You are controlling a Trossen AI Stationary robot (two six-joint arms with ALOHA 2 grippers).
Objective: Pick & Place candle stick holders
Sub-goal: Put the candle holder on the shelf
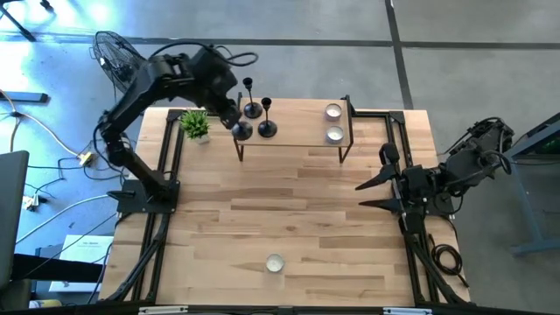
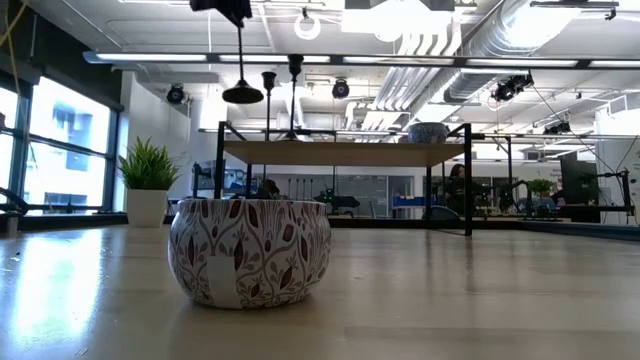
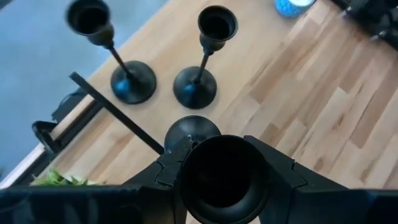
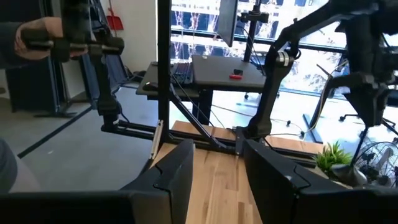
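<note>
Left claw: the left claw (image 3: 224,180) is clamped on a candle stick holder (image 3: 225,177) just under its cup, carrying it upright and clear of the raised shelf (image 1: 297,131) — the low view shows its round base hanging in the air above the shelf top.
Why upright: judged from the hold, the stem hangs straight down so the base can meet the shelf flat when lowered.
Placed holders: two holders (image 1: 248,107) (image 1: 266,128) stand on the shelf toward 11 o'clock of the worktop (image 1: 289,210), near each other but apart; the carried one hangs just beside them at about 9 o'clock of the pair, which looks like an open spot chosen to avoid knocking them.
Tealight cups: two cups (image 1: 333,111) (image 1: 334,134) sit at the shelf's other end, toward 1 o'clock; a third cup (image 1: 275,263) rests alone at 6 o'clock on the worktop.
Right claw: the right claw (image 1: 372,194) waits at 3 o'clock, fingers apart and holding nothing — well clear of the shelf.
Potted plant: the plant (image 1: 195,124) stands just off the shelf's left end.
Stage: likely the last holder, with only the set-down left.
</note>
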